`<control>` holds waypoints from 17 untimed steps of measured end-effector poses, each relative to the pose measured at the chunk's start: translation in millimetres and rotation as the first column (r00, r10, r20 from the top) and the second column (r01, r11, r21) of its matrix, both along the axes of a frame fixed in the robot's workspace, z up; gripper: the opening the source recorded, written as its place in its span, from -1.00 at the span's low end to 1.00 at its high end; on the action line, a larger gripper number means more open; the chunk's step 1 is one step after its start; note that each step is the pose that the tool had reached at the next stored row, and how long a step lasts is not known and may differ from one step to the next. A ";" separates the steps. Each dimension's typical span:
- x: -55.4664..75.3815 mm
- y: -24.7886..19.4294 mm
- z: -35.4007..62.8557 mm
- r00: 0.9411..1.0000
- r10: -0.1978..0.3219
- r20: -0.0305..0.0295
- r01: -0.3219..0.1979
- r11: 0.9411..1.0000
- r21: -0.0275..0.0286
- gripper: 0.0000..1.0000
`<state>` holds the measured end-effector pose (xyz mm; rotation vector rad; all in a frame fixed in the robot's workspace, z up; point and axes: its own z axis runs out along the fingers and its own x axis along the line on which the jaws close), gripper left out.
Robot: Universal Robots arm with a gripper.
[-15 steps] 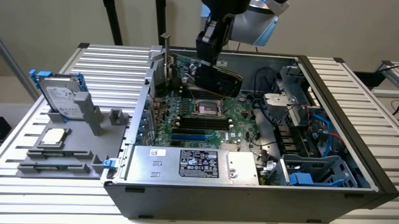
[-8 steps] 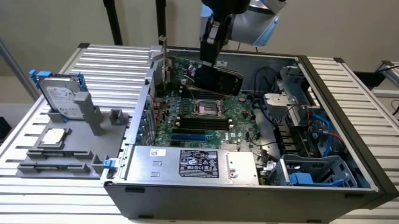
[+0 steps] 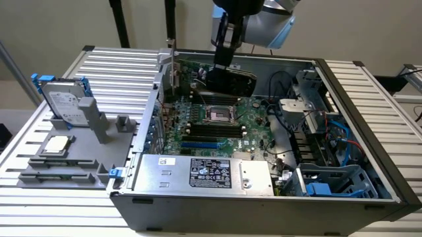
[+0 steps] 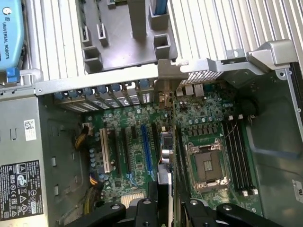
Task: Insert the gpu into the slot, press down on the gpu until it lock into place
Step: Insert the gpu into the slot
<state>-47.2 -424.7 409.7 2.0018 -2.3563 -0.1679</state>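
Observation:
The gpu (image 3: 232, 81) is a flat black card held upright over the far part of the green motherboard (image 3: 254, 123), with my gripper (image 3: 223, 68) shut on its top edge. In the wrist view the gpu (image 4: 165, 156) runs edge-on out from between the fingers (image 4: 150, 208), and its silver bracket end (image 4: 165, 82) reaches the case's rear wall. The bright-blue slot (image 4: 147, 146) lies uncovered alongside the card, on the side away from the CPU socket (image 4: 207, 165). In the exterior view the slot (image 3: 199, 145) sits near the board's front edge, well apart from the card.
Black memory slots (image 3: 214, 131) lie between the CPU socket (image 3: 220, 114) and the blue slot. A silver power supply (image 3: 204, 173) fills the case front. Cables and drive bays (image 3: 329, 148) crowd the exterior view's right. A hard drive (image 3: 66, 101) stands on a grey fixture (image 3: 66, 160) outside.

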 end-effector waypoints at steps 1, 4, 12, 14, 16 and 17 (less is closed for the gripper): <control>0.0 0.0 -0.2 1.000 0.011 0.001 -0.011 1.000 0.009 -0.48; 0.0 -0.5 -1.0 1.000 0.031 0.006 -0.031 0.999 0.025 -0.48; 0.0 -6.0 -6.4 0.999 0.045 0.013 -0.046 0.998 0.049 -0.48; 0.0 -6.8 -7.9 0.999 0.051 0.015 -0.052 0.997 0.051 -0.48; 0.0 -7.5 -9.8 0.998 0.059 0.016 -0.060 0.997 0.052 -0.48; 0.0 -7.9 -10.8 0.998 0.063 0.017 -0.064 0.997 0.052 -0.48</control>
